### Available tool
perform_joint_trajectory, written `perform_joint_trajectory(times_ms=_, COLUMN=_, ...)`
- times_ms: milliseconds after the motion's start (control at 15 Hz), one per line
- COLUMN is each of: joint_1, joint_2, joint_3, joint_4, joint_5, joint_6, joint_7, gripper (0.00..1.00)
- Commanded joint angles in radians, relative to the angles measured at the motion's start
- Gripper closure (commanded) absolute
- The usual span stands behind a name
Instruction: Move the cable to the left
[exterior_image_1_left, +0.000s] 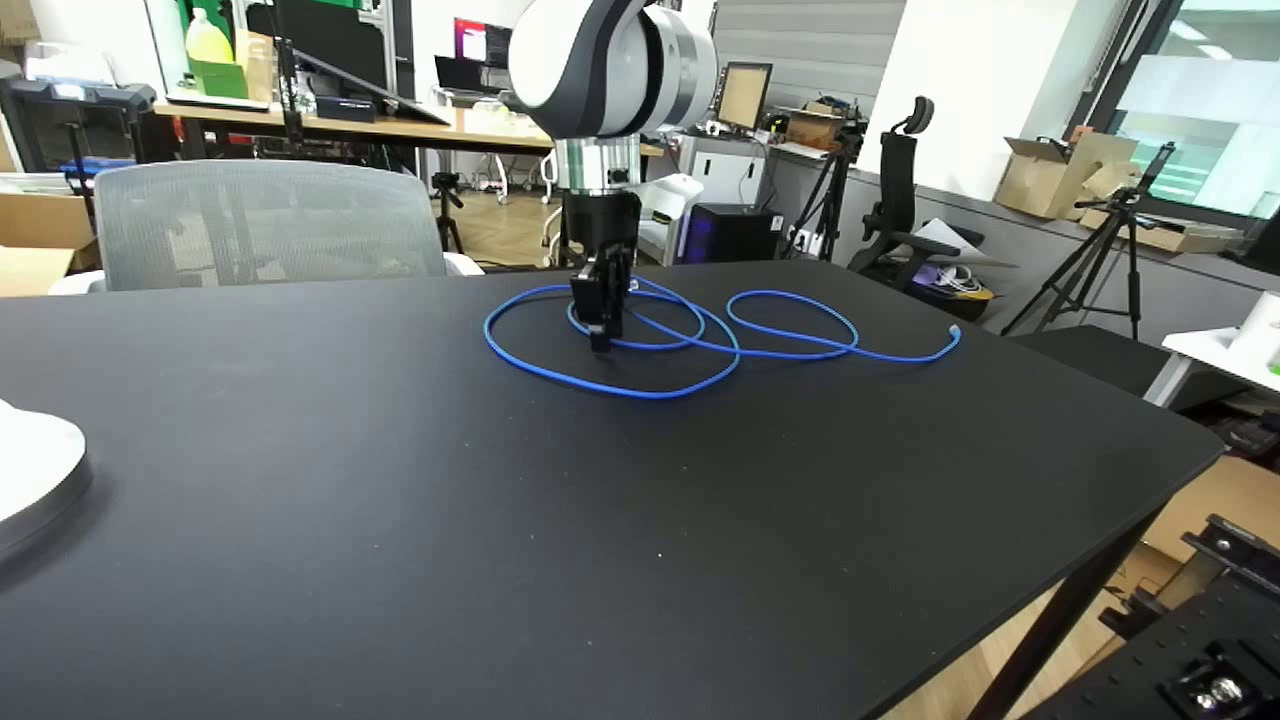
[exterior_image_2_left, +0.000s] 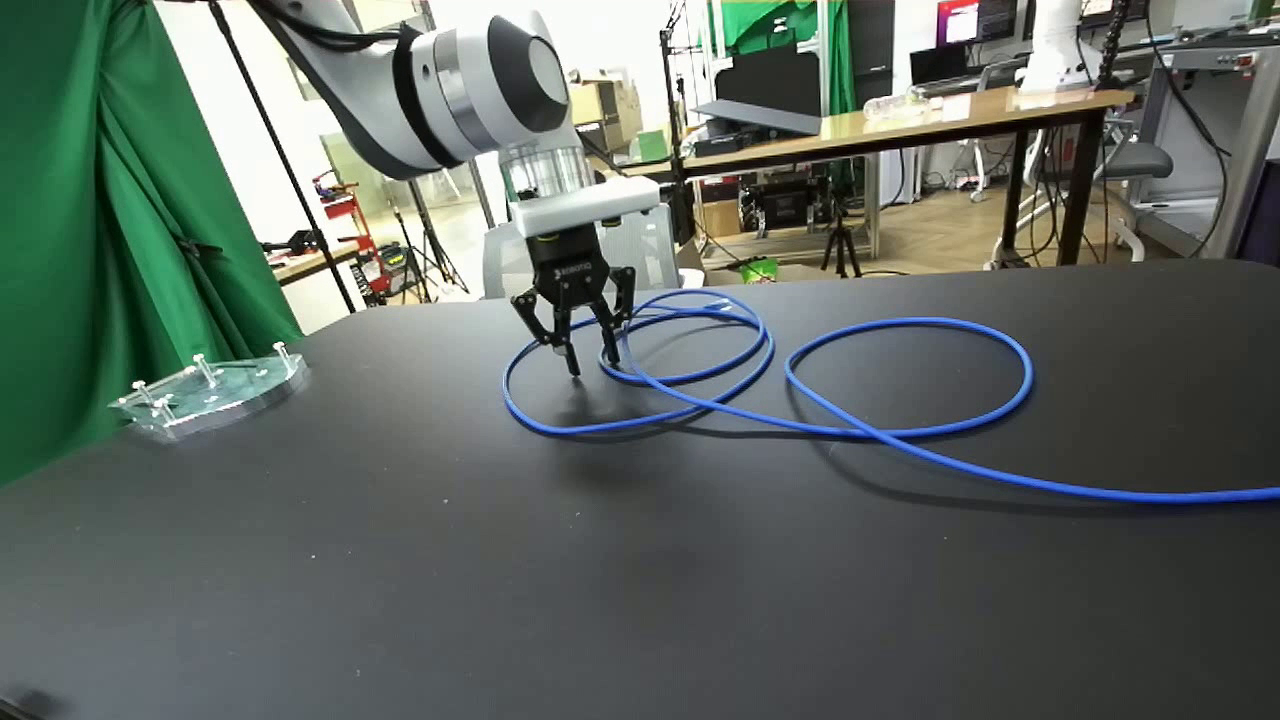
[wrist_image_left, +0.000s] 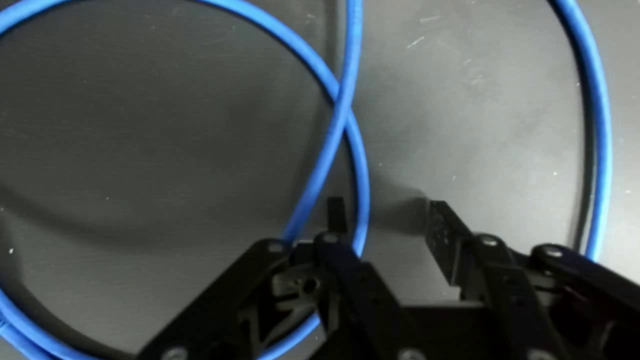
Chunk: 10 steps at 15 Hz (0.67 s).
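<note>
The bright blue cable lies in large loops on the black table, in both exterior views (exterior_image_1_left: 655, 396) (exterior_image_2_left: 860, 433). One end with a clear plug points to the right in an exterior view. My gripper is open and points down over the cable's loops, in both exterior views (exterior_image_1_left: 600, 340) (exterior_image_2_left: 594, 366). In the wrist view the gripper (wrist_image_left: 385, 210) has one strand of the cable (wrist_image_left: 341, 100) showing in the gap between its fingertips, close to the left finger. Another strand runs to the left of that finger. The fingers hide parts of the cable.
The black table (exterior_image_1_left: 400, 520) has its right edge beyond the cable's end. A clear plate with upright bolts (exterior_image_2_left: 210, 395) stands on the table near a green curtain (exterior_image_2_left: 90, 220). A white rounded object (exterior_image_1_left: 35, 470) is at the left. A mesh chair (exterior_image_1_left: 270, 225) stands behind the table.
</note>
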Motion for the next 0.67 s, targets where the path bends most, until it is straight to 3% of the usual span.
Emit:
perform_joint_trajectory(times_ms=0, joint_1=-0.004, joint_2=0.014, joint_3=-0.007, joint_4=0.024, joint_5=0.002, joint_6=0.005, joint_7=0.012, gripper=0.83)
perform_joint_trajectory(times_ms=133, joint_1=-0.006, joint_2=0.014, joint_3=-0.01, joint_4=0.022, joint_5=0.003, joint_6=0.012, joint_7=0.012, gripper=0.97)
perform_joint_trajectory(times_ms=200, joint_1=-0.007, joint_2=0.011, joint_3=-0.011, joint_4=0.019, joint_5=0.003, joint_6=0.017, joint_7=0.013, gripper=0.99)
perform_joint_trajectory(times_ms=600, joint_1=0.017, joint_2=-0.049, joint_3=-0.005, joint_4=-0.016, joint_5=-0.007, joint_6=0.05, joint_7=0.036, gripper=0.98)
